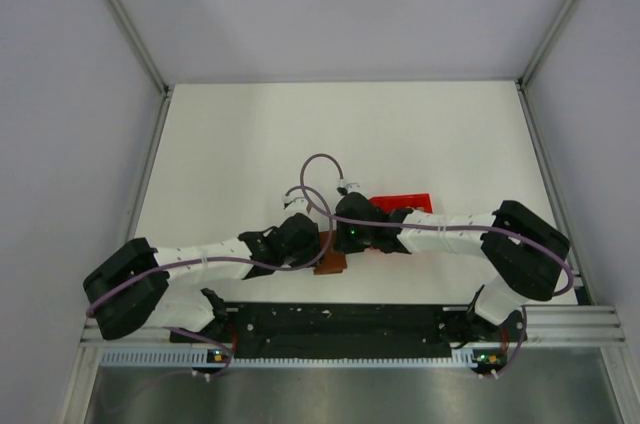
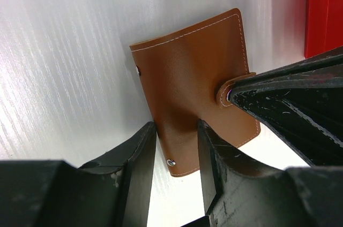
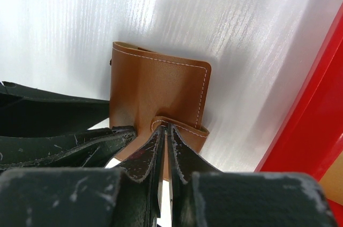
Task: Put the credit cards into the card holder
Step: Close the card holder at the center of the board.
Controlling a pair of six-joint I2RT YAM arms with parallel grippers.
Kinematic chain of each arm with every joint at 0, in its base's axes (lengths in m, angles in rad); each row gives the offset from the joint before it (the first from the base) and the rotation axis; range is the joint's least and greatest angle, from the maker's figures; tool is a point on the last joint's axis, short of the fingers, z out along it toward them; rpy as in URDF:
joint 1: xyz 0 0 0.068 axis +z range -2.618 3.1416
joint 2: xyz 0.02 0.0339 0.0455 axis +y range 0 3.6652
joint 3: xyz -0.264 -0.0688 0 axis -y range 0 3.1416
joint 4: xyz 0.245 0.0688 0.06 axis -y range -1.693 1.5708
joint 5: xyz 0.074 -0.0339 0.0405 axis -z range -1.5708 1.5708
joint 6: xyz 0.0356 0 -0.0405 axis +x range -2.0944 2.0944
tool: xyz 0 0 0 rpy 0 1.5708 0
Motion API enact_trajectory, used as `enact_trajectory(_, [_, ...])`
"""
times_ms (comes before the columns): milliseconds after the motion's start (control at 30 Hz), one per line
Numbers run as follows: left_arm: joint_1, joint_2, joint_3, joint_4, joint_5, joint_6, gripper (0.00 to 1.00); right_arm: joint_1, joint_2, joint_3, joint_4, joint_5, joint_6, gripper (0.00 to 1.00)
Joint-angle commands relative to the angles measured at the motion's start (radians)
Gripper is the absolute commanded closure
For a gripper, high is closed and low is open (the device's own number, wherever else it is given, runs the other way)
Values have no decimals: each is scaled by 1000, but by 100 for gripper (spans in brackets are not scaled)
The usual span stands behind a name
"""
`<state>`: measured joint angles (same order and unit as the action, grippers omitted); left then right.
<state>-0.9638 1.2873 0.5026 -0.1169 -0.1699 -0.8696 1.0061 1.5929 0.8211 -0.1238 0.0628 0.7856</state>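
I note two white-sleeved arms with black joints, purple cables, green indicator lights, and scuffed black claw fingers.

Overhead view faces down; both close wrist views share the card holder.

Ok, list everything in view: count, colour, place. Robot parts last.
card holder: one, brown with pale stitching and metal snap studs, on the table between the two grippers, its strap tab lifted.
red box: one, red, on the table just beyond the right arm; contents hard to make out.
table: one, white, under everything.
credit cards: none clearly visible.
left gripper: one, black, fingers either side of the card holder's near edge, with a gap showing between them.
right gripper: one, black, pinched shut on the card holder's strap tab.
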Motion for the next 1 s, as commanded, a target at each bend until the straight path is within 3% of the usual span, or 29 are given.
enact_trajectory(0, [-7,35,-52,-115,33,17,59,12,36,18,-13,15,-3,95])
enact_trajectory(600, [-7,6,-58,-115,33,15,58,12,24,23,-8,25,-3,93])
enact_trajectory(967, [-7,-14,-39,-115,23,32,52,12,19,26,-10,38,0,92])
